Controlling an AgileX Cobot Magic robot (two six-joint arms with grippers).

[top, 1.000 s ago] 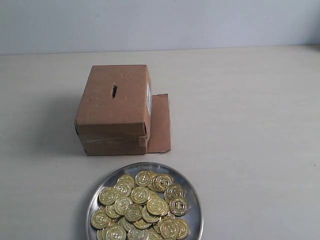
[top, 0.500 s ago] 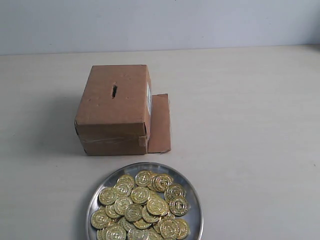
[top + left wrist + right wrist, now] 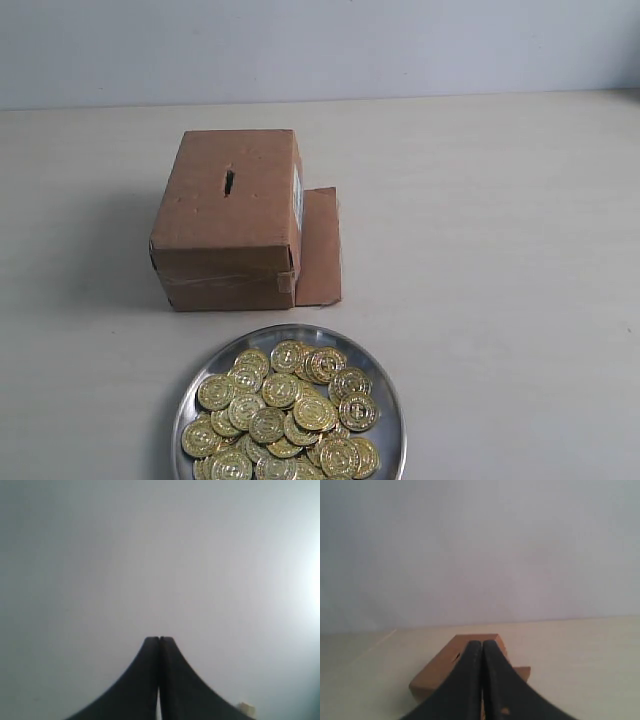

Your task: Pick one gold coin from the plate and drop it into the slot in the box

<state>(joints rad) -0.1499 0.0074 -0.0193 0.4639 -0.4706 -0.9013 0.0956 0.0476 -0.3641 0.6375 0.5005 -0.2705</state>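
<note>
Gold coins (image 3: 285, 415) are heaped on the plate (image 3: 388, 392) at the near edge of the exterior view, around 6 o'clock, and neither claw is seen there. Just beyond, toward 11 o'clock, the box (image 3: 232, 215) stands with the slot (image 3: 229, 182) cut in its top, the slit's long axis running 6 to 12 o'clock. The left claw (image 3: 159, 638) and the right claw (image 3: 482, 642) are both pressed fully closed with nothing held; only the right one is pointed at the box, so the plate is judged to lie below and short of it, and that arm is judged the nearer.
</note>
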